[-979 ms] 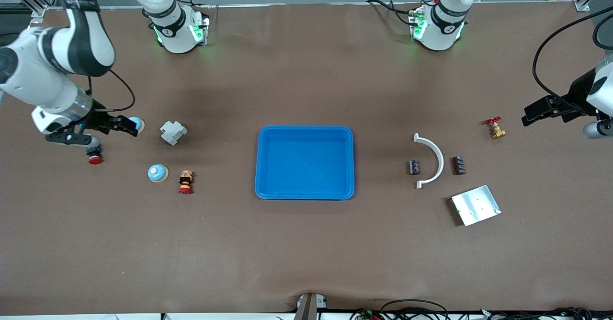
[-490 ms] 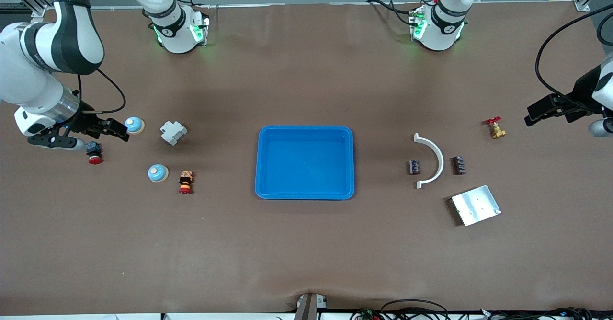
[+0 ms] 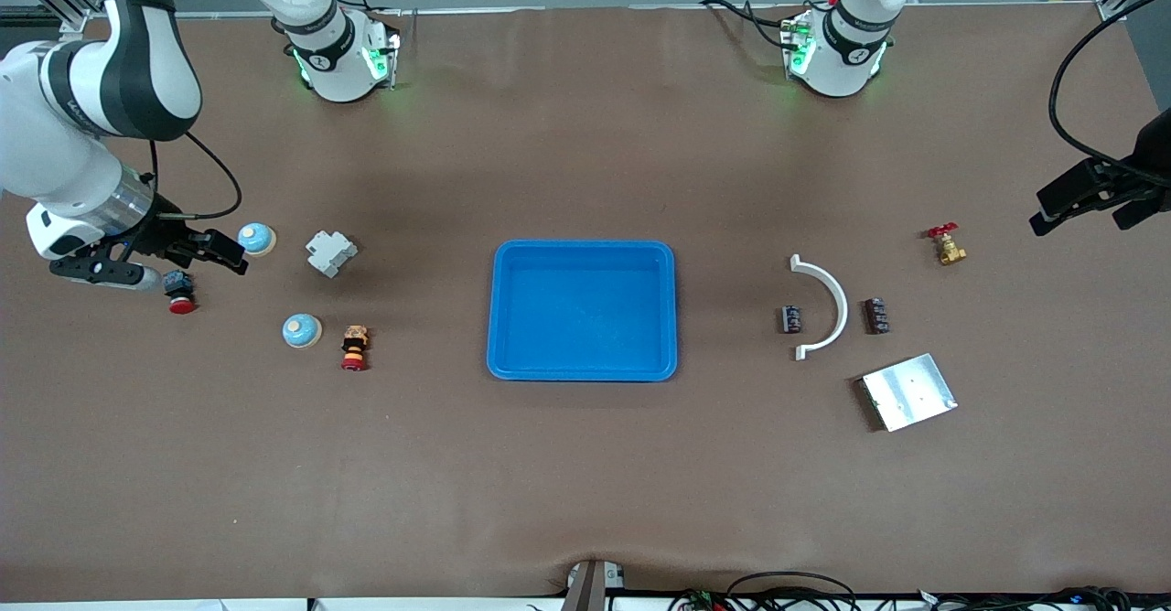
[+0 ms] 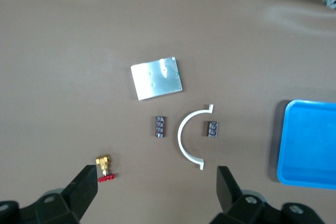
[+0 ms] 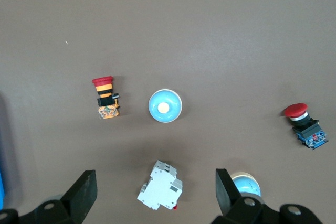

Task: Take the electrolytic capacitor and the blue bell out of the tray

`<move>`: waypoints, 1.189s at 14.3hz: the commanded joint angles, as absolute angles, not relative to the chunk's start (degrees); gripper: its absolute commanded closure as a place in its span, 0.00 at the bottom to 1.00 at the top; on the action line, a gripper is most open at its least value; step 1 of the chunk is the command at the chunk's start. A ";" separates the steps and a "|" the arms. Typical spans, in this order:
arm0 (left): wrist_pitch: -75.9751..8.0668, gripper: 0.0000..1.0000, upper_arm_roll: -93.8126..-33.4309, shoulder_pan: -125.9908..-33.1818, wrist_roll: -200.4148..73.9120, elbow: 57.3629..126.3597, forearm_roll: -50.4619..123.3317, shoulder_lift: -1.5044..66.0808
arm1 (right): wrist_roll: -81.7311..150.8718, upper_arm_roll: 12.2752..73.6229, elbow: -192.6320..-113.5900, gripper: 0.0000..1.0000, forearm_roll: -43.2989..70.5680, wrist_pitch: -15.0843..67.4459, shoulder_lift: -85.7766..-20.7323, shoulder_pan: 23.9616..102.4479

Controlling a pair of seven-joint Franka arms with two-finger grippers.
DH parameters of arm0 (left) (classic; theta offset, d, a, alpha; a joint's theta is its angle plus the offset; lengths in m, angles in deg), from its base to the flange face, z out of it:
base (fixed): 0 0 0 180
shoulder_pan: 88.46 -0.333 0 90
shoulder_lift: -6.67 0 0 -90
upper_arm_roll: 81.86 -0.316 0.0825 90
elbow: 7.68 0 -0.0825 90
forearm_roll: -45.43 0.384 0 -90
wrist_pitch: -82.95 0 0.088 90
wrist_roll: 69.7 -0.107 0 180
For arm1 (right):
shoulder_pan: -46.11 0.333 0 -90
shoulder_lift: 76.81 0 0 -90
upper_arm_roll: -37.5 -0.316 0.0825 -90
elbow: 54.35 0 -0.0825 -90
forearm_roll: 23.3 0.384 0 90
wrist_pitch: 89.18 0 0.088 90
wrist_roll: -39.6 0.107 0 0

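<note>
Left hand (image 3: 1070, 201) mostly cut off at the front view's edge, one bell (image 5: 244, 185) partly hidden by a finger (image 5: 227, 194), blue tray (image 4: 308, 144) cropped in the left wrist view

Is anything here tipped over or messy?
Yes: the orange-and-black push button with a red cap lies on its side beside the upright blue dome bell. Nothing spilled. The blue plastic tray holds nothing.

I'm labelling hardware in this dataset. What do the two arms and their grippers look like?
Both arms are glossy white with black joint bands; the right arm carries small white lettering on one band. Their round bases show a small emblem and glow green. Thin black cables loop off each wrist. The right gripper and left gripper are matte black with blocky, angular fingers; a silver ring sits at the right wrist.
</note>
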State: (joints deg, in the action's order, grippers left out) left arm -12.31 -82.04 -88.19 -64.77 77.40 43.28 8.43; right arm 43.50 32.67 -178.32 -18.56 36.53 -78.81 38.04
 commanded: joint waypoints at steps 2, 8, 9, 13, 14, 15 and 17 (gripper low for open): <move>-11.62 0.00 -81.95 -88.02 -64.25 73.71 42.53 9.30 | 47.51 32.93 -177.22 0.00 -17.59 37.56 -78.21 39.87; -10.66 0.00 -78.97 -88.46 -64.87 76.87 44.19 9.22 | 46.72 32.93 -172.32 0.00 -18.38 37.39 -77.60 40.13; -10.57 0.00 -78.96 -88.55 -64.96 77.31 44.20 8.87 | 46.81 32.93 -171.17 0.00 -19.25 36.34 -77.16 40.30; -11.10 0.00 -79.05 -89.08 -69.69 83.72 44.02 4.56 | 46.81 33.02 -161.87 0.00 -23.30 28.71 -73.74 41.01; -11.10 0.00 -79.05 -89.08 -69.70 83.90 44.02 4.47 | 46.81 33.02 -158.45 0.00 -23.39 25.73 -72.34 41.01; -11.18 0.00 -79.13 -88.99 -69.70 83.82 44.02 4.64 | 46.72 33.02 -155.02 0.00 -23.39 22.65 -70.93 40.92; -11.53 0.00 -79.13 -88.90 -68.57 83.03 44.28 5.43 | 46.63 33.11 -149.73 0.00 -23.91 17.02 -69.43 40.75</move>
